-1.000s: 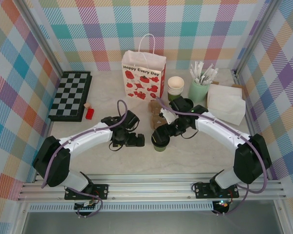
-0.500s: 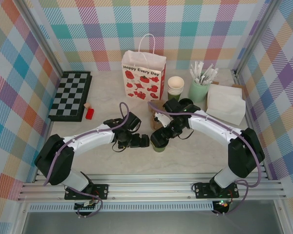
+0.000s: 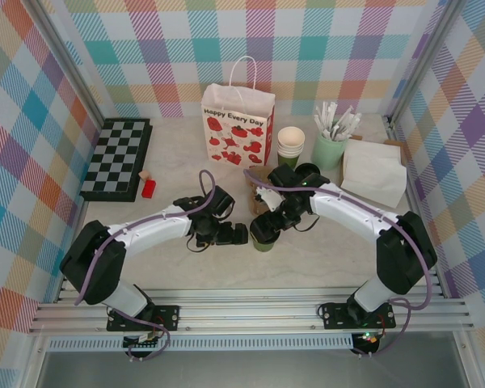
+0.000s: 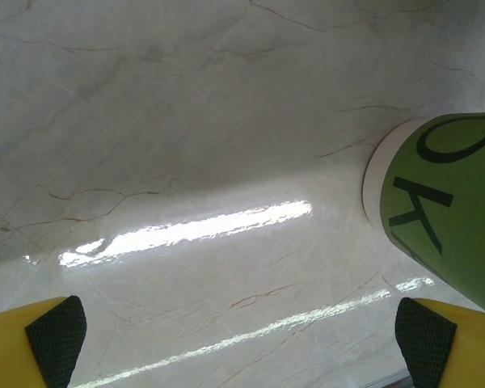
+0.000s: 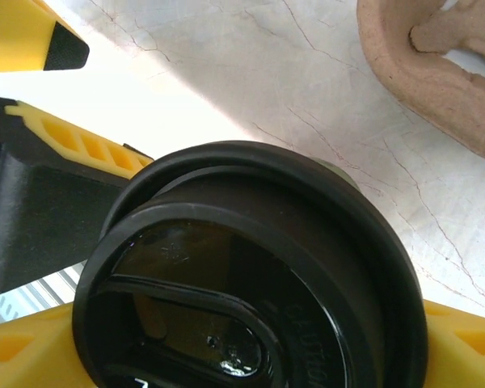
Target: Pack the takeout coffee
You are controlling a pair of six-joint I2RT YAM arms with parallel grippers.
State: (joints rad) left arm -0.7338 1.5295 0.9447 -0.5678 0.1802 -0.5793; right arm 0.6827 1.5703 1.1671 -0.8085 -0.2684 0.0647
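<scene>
Since a second ago your left gripper (image 3: pixel 241 234) has slid toward 3 o'clock and now sits just beside the coffee cup (image 3: pixel 263 236), while the right arm's elbow has swung inward and the right gripper (image 3: pixel 264 225) hangs over the lid (image 3: pixel 263 229); in the last half second almost nothing shifts. The cup stands upright near the middle of the table (image 3: pixel 331 250), at 6 o'clock from the gift bag (image 3: pixel 237 129). From above you cannot read either gripper, but the left wrist view shows the left gripper (image 4: pixel 241 347) spread wide, its padded fingertips (image 4: pixel 56 339) at the bottom corners and the cup (image 4: pixel 453 210) at 3 o'clock, apart from both pads: green wall, black lettering, white base rim. The right wrist view gives you the glossy black lid (image 5: pixel 250 275) with its raised rim and oval sip opening, flanked low down by the right gripper (image 5: pixel 242 360); whether those jaws press the lid you cannot tell. That view also shows a brown lump (image 5: pixel 436 73) at 1 o'clock.
</scene>
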